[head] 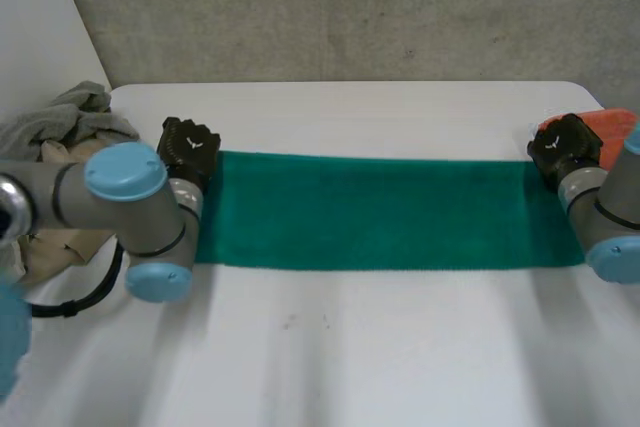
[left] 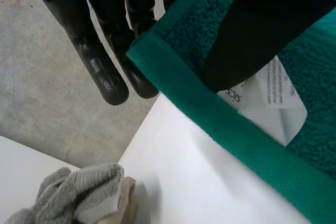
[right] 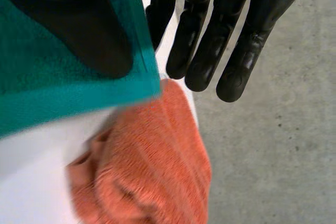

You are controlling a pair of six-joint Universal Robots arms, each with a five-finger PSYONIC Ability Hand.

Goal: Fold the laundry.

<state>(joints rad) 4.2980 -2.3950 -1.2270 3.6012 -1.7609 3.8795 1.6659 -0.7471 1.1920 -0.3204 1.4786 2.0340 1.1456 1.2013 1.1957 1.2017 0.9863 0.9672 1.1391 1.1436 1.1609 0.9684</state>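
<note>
A green towel (head: 370, 212) lies stretched as a long strip across the white table (head: 330, 347). My left hand (head: 188, 147) is at its far left corner. In the left wrist view the thumb (left: 252, 35) presses on the towel (left: 210, 119) beside a white label (left: 268, 98), with the straight fingers (left: 100, 61) reaching under the corner: a pinch. My right hand (head: 565, 147) is at the far right corner. There the thumb (right: 79, 24) lies on the towel (right: 42, 82) and the fingers (right: 210, 35) pass under and beyond its edge, pinching it.
A pile of grey and beige laundry (head: 60, 127) sits on the table's left end, seen too as grey cloth (left: 79, 198). An orange cloth (head: 612, 125) lies at the far right corner, just under my right hand (right: 152, 171). Concrete floor lies beyond the table's far edge.
</note>
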